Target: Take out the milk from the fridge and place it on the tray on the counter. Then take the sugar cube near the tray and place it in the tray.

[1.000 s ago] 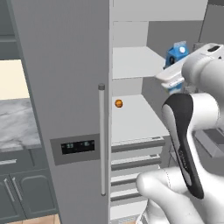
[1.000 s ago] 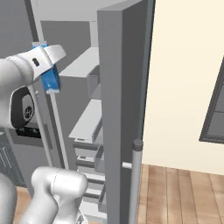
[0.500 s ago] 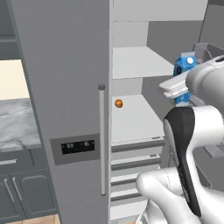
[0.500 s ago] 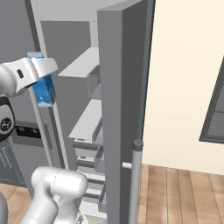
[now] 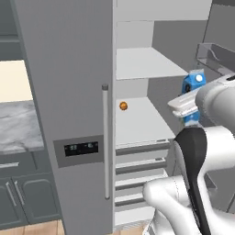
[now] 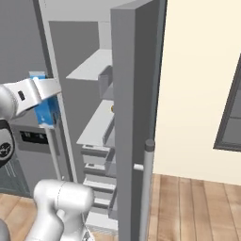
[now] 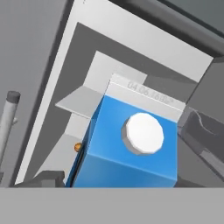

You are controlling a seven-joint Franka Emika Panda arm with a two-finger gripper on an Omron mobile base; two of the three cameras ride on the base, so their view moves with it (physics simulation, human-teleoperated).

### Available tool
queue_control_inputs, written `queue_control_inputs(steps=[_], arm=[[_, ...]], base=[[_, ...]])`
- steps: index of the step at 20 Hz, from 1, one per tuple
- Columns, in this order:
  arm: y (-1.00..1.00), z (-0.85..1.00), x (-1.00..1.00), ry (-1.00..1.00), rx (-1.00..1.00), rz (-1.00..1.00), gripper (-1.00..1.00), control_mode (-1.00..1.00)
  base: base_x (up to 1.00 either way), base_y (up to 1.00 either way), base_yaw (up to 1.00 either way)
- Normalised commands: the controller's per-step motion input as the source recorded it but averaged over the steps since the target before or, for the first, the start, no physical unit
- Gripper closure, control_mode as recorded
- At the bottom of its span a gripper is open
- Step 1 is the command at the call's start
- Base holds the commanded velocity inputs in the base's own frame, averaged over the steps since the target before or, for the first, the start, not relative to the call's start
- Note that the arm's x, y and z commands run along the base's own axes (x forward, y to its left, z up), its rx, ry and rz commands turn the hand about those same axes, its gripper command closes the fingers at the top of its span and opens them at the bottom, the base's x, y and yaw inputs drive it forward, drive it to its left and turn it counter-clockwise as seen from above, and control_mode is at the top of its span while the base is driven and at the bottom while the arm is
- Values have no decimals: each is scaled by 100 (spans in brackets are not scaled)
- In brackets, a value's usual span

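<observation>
If read from the left: grey-white marble bench (image 5: 18, 131) at far left, likely where the load must end up. Next, tall grey double-door fridge (image 5: 69, 92), left door shut behind long vertical bar handle (image 5: 105, 142) and dark display panel (image 5: 81, 148). Right half open, white shelves bared, small orange ball (image 5: 123, 106) left on the middle shelf as no part of the job. Further right, two-finger end effector (image 5: 190, 108) clenched on small blue gabled milk carton (image 5: 192, 85), held upright and clear of the shelf edge, apparently so as to swing out without snagging. Carried in mid-air, right of the shelves, resting on nothing.
</observation>
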Motion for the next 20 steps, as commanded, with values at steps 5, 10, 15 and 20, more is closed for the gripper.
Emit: queue_control_inputs(steps=[5, 10, 15, 20], arm=[[0, 0, 0, 0, 0, 0, 100, 100], [0, 0, 0, 0, 0, 0, 100, 100], [0, 0, 0, 0, 0, 0, 100, 100], [0, 0, 0, 0, 0, 0, 100, 100]], base=[[-98, -1, 0], [-100, 4, 3], [-32, 64, 75], [0, 2, 100]])
